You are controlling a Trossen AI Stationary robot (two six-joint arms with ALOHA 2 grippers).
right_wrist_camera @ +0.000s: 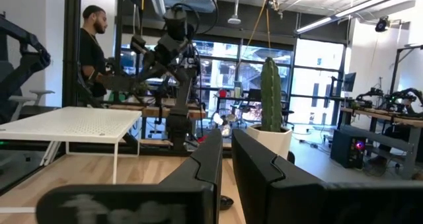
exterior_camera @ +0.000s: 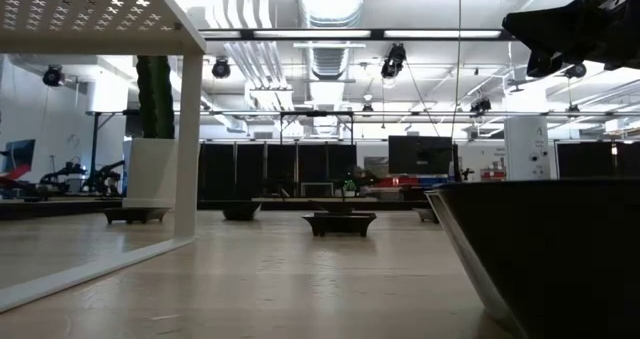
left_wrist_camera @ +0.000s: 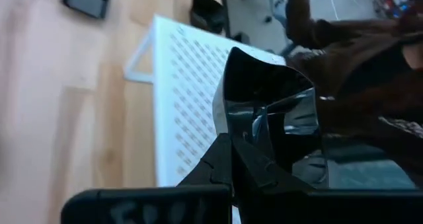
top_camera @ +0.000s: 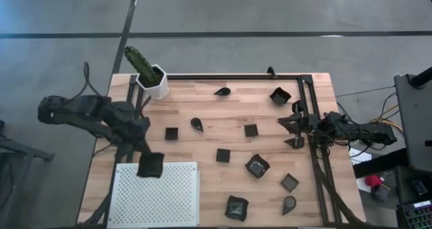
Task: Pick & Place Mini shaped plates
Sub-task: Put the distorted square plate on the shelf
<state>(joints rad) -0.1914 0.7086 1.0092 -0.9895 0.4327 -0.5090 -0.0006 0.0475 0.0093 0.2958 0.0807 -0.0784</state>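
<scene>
- My left gripper (top_camera: 145, 151) is clamped on one dark mini plate (top_camera: 150, 165), pinching its rim; in my left wrist view the plate (left_wrist_camera: 268, 108) stands on edge between my closed fingers. I judge I hold it by the rim because a shallow dish offers no other purchase.
- I carry it over the far edge of the white perforated board (top_camera: 165, 198), which sits at the near left of the wooden table (top_camera: 202, 107). The board looks like the drop place, so I hold the plate above it rather than beside it.
- The plate hangs tilted, so lowering it flat onto the board probably calls for levelling my wrist first.
- The other mini plates lie scattered over the middle and right of the table: a square one (top_camera: 171, 133) just right of my left arm, a teardrop one (top_camera: 196, 124) beyond it, a wavy-edged one (top_camera: 257, 165) further right, and more toward the near right corner.
- My right gripper (top_camera: 297, 124) waits at the right edge of the table, fingers nearly together with only a narrow slit between them and holding nothing; it stays clear of the plates.
- The white hexagonal pot with the cactus (top_camera: 152, 80) stands at the far left corner, well apart from the board.
- A person stands in the room beyond the table, seen in the right wrist view.
</scene>
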